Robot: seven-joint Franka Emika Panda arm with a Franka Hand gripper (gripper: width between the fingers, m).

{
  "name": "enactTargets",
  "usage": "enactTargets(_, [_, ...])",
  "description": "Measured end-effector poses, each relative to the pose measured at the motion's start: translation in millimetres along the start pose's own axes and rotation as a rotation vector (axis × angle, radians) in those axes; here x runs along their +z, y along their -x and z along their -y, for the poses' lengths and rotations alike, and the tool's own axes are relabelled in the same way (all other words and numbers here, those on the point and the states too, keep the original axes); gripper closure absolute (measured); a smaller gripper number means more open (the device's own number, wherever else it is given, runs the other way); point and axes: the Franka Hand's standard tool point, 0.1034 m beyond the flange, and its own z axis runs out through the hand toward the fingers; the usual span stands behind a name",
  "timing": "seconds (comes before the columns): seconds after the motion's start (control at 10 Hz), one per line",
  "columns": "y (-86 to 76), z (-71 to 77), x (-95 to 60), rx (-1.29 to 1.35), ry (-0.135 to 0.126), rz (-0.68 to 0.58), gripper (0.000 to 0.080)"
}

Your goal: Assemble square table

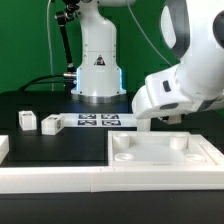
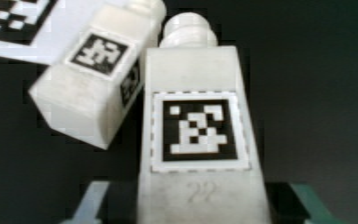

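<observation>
On the black table (image 1: 40, 150), at the exterior view's left, two short white legs lie loose: a first leg (image 1: 25, 120) and, just beside it, a second leg (image 1: 50, 124). Neither is fitted to anything.

To their right the marker board (image 1: 95, 120) lies flat with its row of printed tags. Further right the arm hangs down, so that the gripper (image 2: 199, 203) sits low over the table just past the board's end and behind the tabletop.

The wrist view shows what it is after. A third leg (image 2: 197, 120), tag upward, lies lengthwise between the fingers (image 2: 98, 200). A fourth leg (image 2: 91, 85) lies close beside it at a slant, the two nearly meeting at one end. The jaws stand part-way in, one on each side of the third leg, and hold it. Whether the leg is lifted off the table I cannot tell.

At the exterior view's right and front lies the tabletop (image 1: 165, 158), rim and corner bosses upward. No leg stands in any corner that shows, and its far right part is cut off. A long white rail (image 1: 100, 182) runs just in front of it.

By my reckoning the job has barely begun. All four legs are yet to be fitted, and only the first pick-up is in hand.
</observation>
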Motion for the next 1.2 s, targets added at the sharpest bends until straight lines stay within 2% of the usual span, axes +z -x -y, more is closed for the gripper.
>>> enactTargets(0.1, [6.4,-2.7,-14.7,-0.021,-0.004,-0.008,0.0509])
enactTargets(0.2, [-1.8,-2.2,-14.7,-0.02,-0.002,-0.062,0.0509])
enactTargets(0.3, [-3.0,-2.2,-12.9,-0.021,-0.001,-0.07,0.0509])
enactTargets(0.4, [-11.8,-5.8,-19.0,-0.044,0.002,-0.153,0.0509])
enactTargets(0.5, [-14.3,-16.9,-25.1,-0.068,0.005,-0.235,0.0509])
enactTargets(0.7, [-1.6,-19.7,-62.8,-0.071,0.02,-0.346,0.0509])
enactTargets(0.8, [-1.3,-19.6,-73.4,-0.074,0.025,-0.378,0.0509])
enactTargets(0.9, [-9.2,-19.5,-83.1,-0.073,0.029,-0.457,0.0509])
enactTargets(1.2, [-14.4,-24.1,-84.6,-0.065,0.054,-0.666,0.0509])
